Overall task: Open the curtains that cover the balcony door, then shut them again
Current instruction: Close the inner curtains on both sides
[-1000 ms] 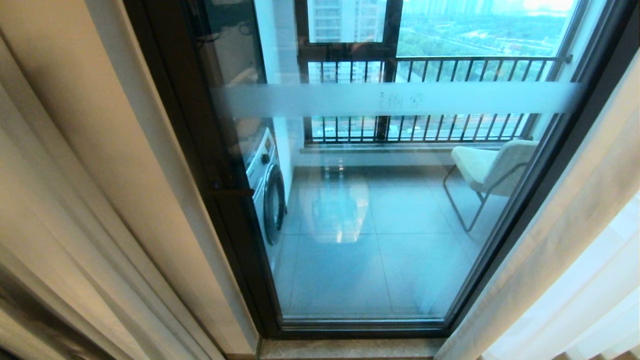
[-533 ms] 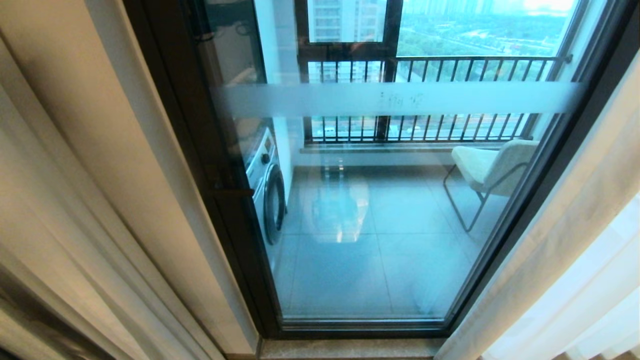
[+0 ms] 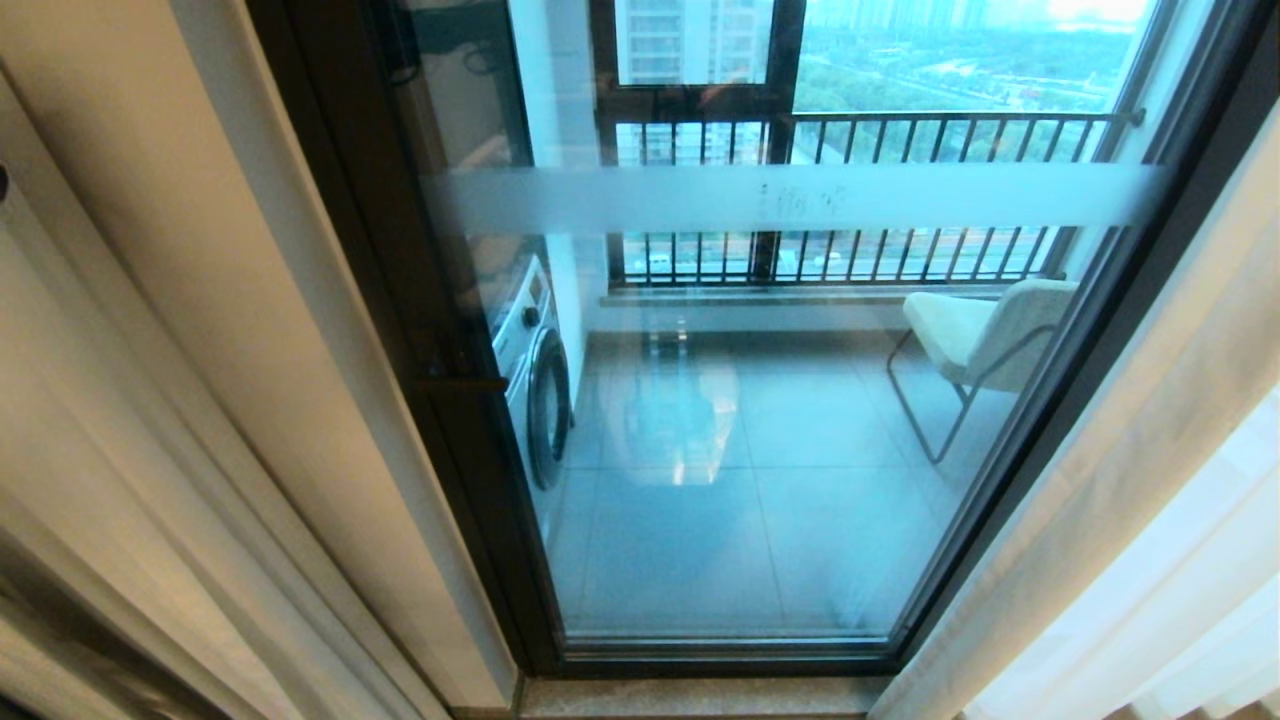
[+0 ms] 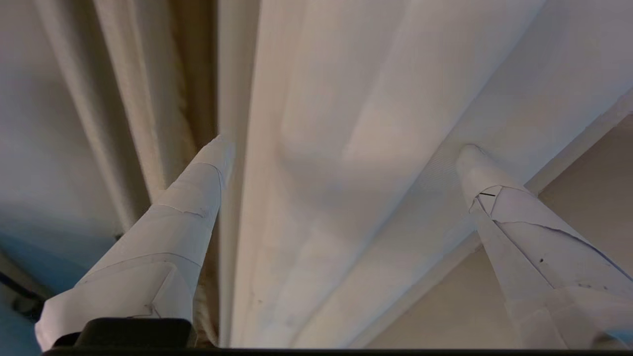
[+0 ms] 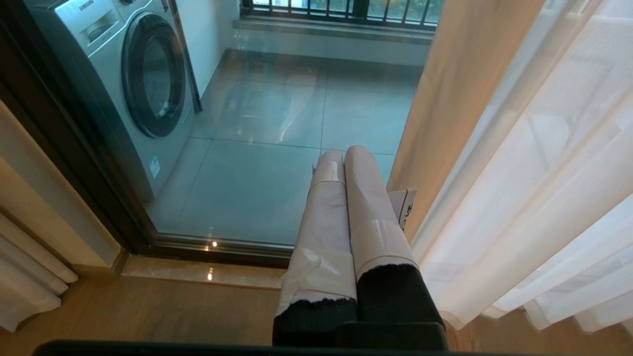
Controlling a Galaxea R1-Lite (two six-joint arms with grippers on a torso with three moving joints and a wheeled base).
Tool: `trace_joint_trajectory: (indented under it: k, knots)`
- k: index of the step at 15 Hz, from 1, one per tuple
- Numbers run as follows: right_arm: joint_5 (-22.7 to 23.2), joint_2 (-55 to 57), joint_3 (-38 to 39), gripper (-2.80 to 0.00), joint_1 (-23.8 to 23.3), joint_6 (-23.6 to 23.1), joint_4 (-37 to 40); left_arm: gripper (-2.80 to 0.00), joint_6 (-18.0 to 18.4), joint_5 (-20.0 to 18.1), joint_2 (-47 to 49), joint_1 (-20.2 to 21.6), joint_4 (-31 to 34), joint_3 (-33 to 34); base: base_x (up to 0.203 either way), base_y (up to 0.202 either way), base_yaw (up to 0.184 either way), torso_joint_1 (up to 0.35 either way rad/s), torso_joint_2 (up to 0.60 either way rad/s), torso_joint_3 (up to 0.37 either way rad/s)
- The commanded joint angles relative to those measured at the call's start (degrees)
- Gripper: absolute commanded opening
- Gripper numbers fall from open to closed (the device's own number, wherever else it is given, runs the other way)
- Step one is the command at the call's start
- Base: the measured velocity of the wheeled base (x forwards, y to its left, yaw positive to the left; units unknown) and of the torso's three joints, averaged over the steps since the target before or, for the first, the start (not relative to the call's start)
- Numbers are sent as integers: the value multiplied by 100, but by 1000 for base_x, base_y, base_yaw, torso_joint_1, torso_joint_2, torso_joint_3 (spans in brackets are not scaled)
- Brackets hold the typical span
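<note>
So the balcony door (image 3: 760, 420) sits dead ahead of me, curtains (image 3: 1180, 560) pulled off to both sides — one bunch on my left, one on my right. Behind the glass, the washing machine (image 3: 535, 385) is against the left wall, the chair (image 3: 985, 335) over on the right, and the railing (image 3: 860, 200) runs across the back. My left gripper (image 4: 346, 153) points into the left folds — a pleat between its fingers.

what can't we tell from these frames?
- Left hand: outside the head view; the wrist view shows open fingers around a fabric fold, contact unclear.
- Sheer or drape: that fabric fills the wrist view.
- Curtains: tops cut off in all views.
- Balcony door handle: hidden.
</note>
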Motion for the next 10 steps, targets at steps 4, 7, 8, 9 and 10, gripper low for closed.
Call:
trace_joint_trajectory:
  k: [4, 7, 8, 9, 10]
  knots:
    - [3, 42, 0, -280, 0, -4, 0, 0, -97, -176, 196, 17, 169, -365, 0, 0, 0, 0, 0, 0]
    - [3, 42, 0, -280, 0, -4, 0, -280, -89, -185, 204, -11, 169, -400, 0, 0, 0, 0, 0, 0]
    - [3, 42, 0, -280, 0, -4, 0, -280, -97, -185, 203, -19, 169, -419, 0, 0, 0, 0, 0, 0]
    - [3, 42, 0, -280, 0, -4, 0, -280, -99, -207, 196, -27, 169, -426, 0, 0, 0, 0, 0, 0]
    - [3, 33, 0, -280, 0, -4, 0, -280, -97, -261, 189, -19, 169, -418, 0, 0, 0, 0, 0, 0]
